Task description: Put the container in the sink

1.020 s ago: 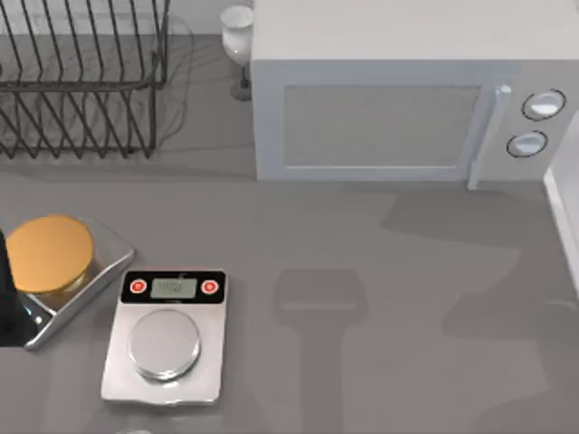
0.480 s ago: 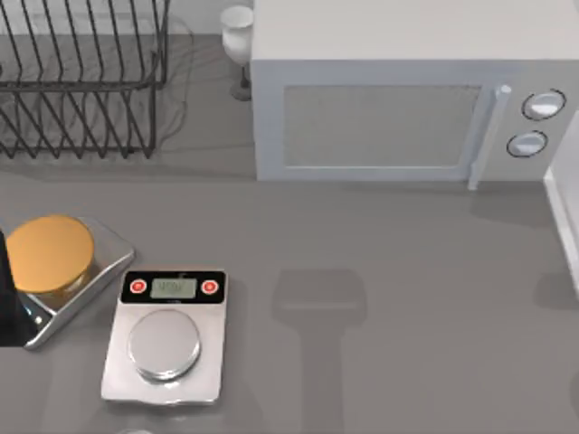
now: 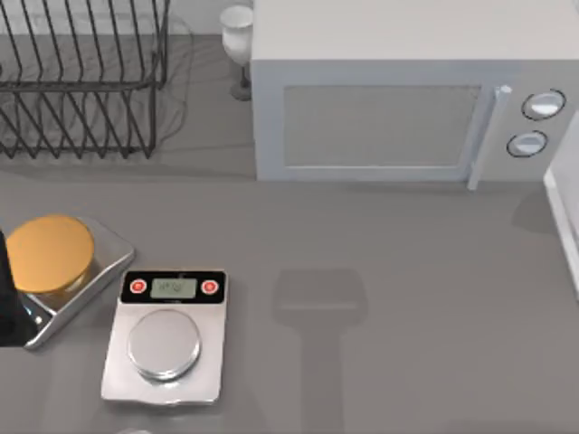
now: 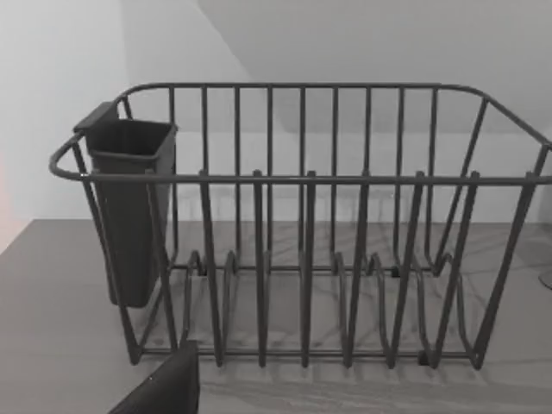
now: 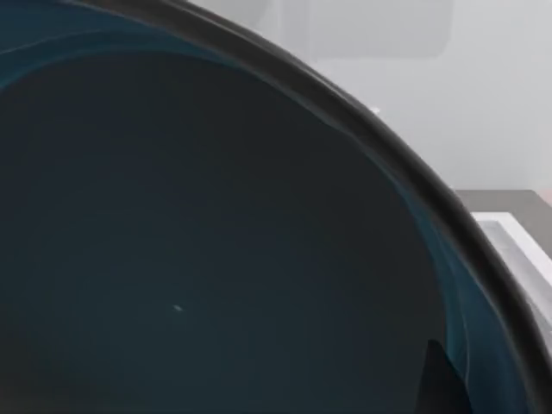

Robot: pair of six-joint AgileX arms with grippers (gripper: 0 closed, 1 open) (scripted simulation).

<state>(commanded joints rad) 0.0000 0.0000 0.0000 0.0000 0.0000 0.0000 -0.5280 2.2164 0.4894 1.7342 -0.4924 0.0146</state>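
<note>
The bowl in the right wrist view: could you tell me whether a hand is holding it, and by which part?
Yes, the right gripper is holding it by the rim. The bowl sits very close to the right wrist camera, its dark rim arcing across, and a gripper finger is visible inside it, against its wall.

No legible text anywhere. Silver kitchen scale with black panel (image 3: 166, 336) has a small grey LCD display (image 3: 173, 287), digits too blurred to read, between two red round buttons. Grey microwave (image 3: 398, 90) has two unlabelled round knobs.

The arm shadows on the table (image 3: 425, 271) have drawn off rightward.
</note>
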